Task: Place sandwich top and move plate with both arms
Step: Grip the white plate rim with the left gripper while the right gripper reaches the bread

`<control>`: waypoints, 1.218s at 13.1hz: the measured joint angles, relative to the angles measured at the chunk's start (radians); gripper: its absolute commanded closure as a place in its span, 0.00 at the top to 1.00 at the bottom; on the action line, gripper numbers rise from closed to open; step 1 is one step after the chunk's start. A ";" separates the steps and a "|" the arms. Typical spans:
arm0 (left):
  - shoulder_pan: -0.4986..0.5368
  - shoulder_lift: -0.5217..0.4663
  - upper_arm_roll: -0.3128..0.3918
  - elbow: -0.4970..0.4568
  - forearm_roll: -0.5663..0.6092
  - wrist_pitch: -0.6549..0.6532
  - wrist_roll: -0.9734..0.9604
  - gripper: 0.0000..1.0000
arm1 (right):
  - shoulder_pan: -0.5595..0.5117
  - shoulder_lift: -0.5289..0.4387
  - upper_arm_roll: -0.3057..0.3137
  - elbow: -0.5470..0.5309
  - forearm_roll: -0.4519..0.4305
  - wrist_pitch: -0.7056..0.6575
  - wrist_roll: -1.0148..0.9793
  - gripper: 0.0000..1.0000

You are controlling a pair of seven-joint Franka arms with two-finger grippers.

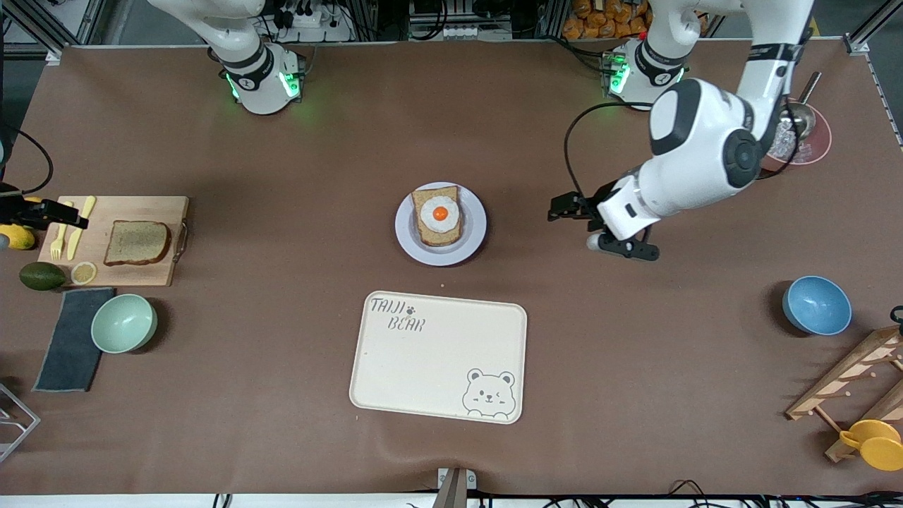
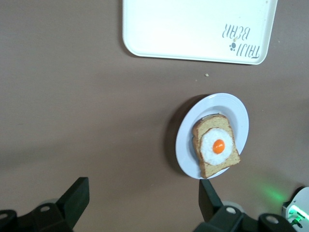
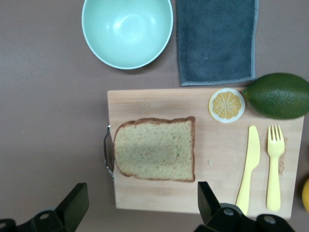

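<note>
**Both grippers open and empty; bread top on the board, plate at mid-table**

The sandwich top point(image 1: 137, 243) is seen lying flat on a wooden board point(image 1: 156, 210) at the right arm's end of the table. A yellow knife point(image 1: 80, 226), a yellow fork point(image 1: 60, 231) and a lemon slice point(image 1: 83, 272) are laid on the same board, apart from the bread. An avocado point(image 1: 41, 276) is set just beside the board's edge, and a green bowl point(image 1: 124, 323) and a grey cloth point(image 1: 70, 340) are found nearer to the front camera than the board.

The plate point(image 1: 474, 236) is placed at the middle of the table, with an egg-topped slice point(image 1: 438, 215) resting on it. A cream tray point(image 1: 437, 356) is set nearer to the front camera than the plate, not touching it.

The right gripper point(image 3: 140, 205) is held over the board's edge beside the sandwich top; its fingers point(image 3: 76, 200) are spread wide and nothing is gripped. The left gripper point(image 2: 145, 200) is held over bare table toward the left arm's end from the plate, jaws equally wide and empty.

A blue bowl point(image 1: 816, 305) is seen toward the left arm's end.
</note>
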 measured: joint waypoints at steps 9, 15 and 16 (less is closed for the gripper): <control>-0.042 0.145 -0.026 -0.012 -0.238 0.076 0.207 1.00 | -0.083 0.196 -0.001 -0.001 0.201 0.135 -0.315 0.83; -0.088 0.191 -0.065 -0.052 -0.473 0.229 0.382 1.00 | -0.106 0.291 -0.001 0.000 0.334 0.162 -0.470 0.74; -0.088 0.191 -0.067 -0.075 -0.532 0.250 0.449 1.00 | -0.110 0.298 -0.001 0.001 0.338 0.162 -0.478 0.69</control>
